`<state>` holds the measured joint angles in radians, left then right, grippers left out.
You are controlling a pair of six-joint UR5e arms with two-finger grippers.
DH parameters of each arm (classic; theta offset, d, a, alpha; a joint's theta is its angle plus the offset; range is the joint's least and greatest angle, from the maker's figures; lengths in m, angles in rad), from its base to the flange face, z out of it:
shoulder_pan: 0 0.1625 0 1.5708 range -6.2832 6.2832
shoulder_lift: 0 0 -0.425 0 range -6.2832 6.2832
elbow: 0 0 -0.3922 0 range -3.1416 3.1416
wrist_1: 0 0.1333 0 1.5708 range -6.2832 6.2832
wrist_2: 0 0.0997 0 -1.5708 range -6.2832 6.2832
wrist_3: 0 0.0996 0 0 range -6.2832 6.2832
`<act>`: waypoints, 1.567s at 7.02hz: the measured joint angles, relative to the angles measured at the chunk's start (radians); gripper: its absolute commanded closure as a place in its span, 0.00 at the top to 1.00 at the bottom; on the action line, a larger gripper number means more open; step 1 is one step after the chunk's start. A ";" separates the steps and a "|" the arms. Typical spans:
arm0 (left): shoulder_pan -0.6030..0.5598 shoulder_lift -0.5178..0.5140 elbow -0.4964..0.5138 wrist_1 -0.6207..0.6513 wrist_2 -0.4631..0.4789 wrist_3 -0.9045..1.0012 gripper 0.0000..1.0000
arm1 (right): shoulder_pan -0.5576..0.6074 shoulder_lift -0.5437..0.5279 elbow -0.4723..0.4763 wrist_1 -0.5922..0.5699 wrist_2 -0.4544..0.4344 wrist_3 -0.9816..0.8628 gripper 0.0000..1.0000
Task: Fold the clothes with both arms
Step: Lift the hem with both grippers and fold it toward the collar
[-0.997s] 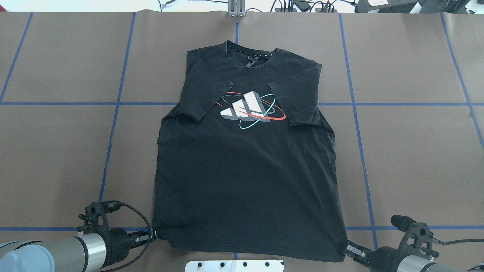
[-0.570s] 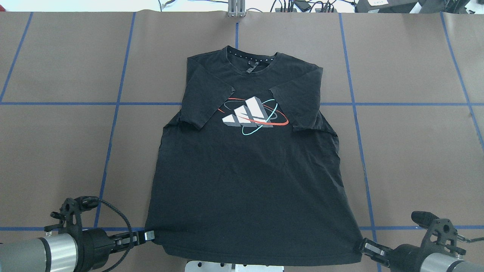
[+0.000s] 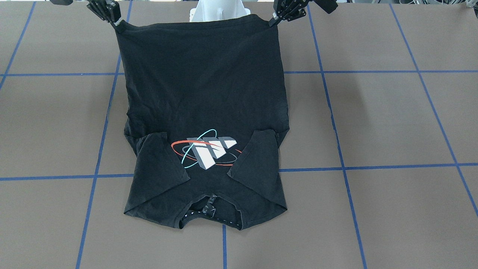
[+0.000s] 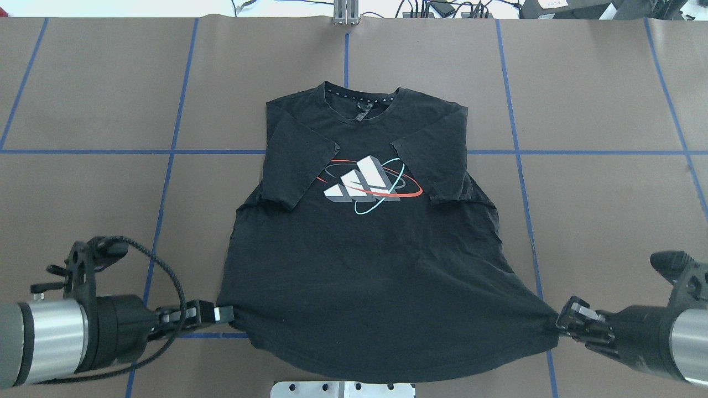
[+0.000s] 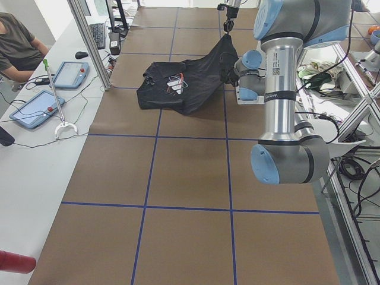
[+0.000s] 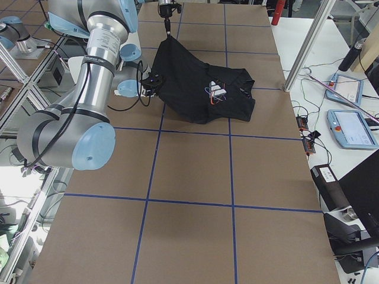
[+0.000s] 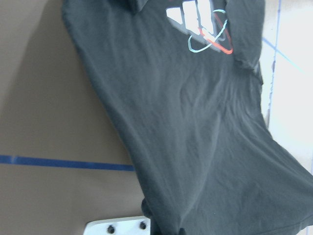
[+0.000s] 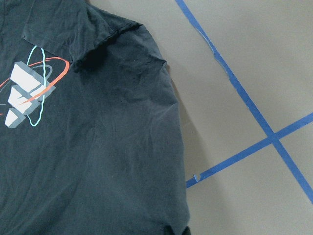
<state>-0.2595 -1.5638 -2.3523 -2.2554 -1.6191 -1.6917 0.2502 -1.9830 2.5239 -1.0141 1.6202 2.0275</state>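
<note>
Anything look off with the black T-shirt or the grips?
Nothing damaged. The black short-sleeved T-shirt is held by its hem corners in the left gripper and right gripper. In the overhead view the right corner is drawn to a sharper point farther out than the left, so the pull looks lopsided; the hem sags between them.

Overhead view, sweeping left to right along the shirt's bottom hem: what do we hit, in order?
In order: left arm → left pincer, clamped on the hem corner → black T-shirt → right pincer, clamped on the other corner → right arm.

The T-shirt (image 4: 359,265) partly hides the white base plate (image 4: 310,388), itself cut off below.
</note>
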 measured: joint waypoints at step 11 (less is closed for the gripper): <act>-0.538 -0.561 0.907 -0.076 -0.162 0.295 0.02 | 0.587 0.902 -0.822 -0.452 0.283 -0.475 0.00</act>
<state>-0.7977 -2.1248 -1.4456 -2.3311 -1.7807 -1.3965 0.8369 -1.0815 1.7022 -1.4660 1.9035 1.5522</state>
